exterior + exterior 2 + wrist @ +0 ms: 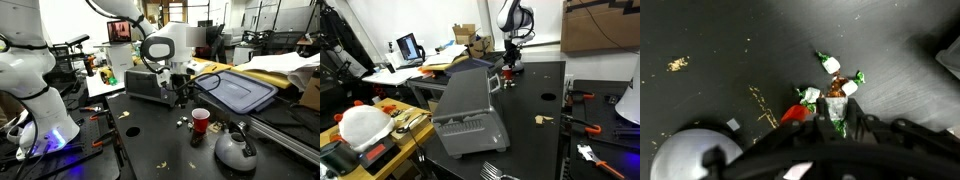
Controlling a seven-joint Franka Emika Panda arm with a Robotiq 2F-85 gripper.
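In the wrist view, the jaws were blurred and cut off by the lower edge. One of the green-wrapped sweets (837, 90) was pinched between them. A rounded silver vessel (688, 158) was cropped at the lower left corner. A red object (793, 114) beside the sweets was partly hidden and could not be identified. In an exterior view, the sweets (181, 122) on the surface (150, 140) were too small to be counted.

The small green-and-white wrapped sweets (830, 63) wear crinkled, glossy film that catches light. Under them the black table top (720, 40) looks matt, faintly scuffed and speckled. The red cup (201, 121) seems smooth plastic; the rounded grey kettle (235, 150) has a dull metal sheen
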